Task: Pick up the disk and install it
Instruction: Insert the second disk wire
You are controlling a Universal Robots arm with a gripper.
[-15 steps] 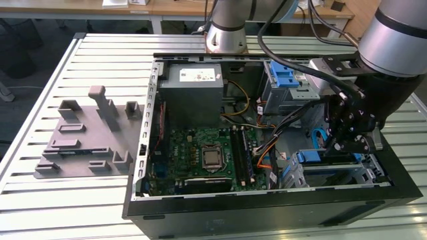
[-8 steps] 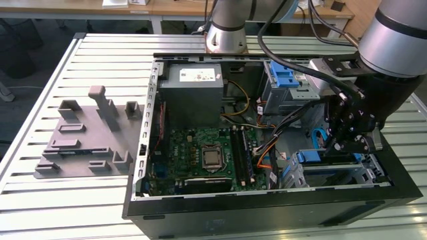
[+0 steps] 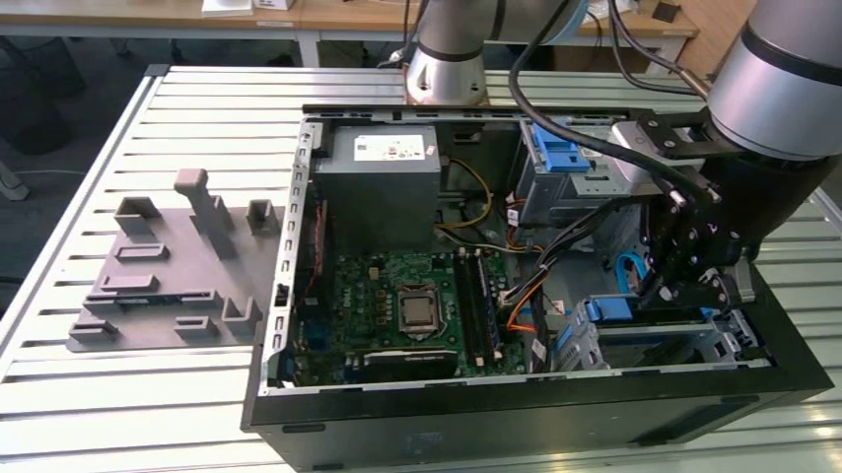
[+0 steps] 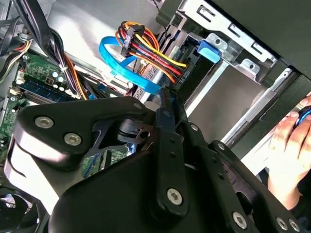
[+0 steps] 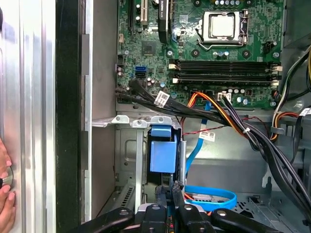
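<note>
Gripper (image 5: 171, 196) closed on thin blue rail edge of disk (image 5: 163, 156) at frame bottom — rigid, fragile; gripping rails advised — not label face.

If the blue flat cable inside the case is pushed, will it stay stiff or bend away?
It would probably bend: the blue cable lies in a loose loop, so it looks floppy. Being a thin ribbon, it seems light. It likely would not slide far, since it runs under the black cables.
</note>
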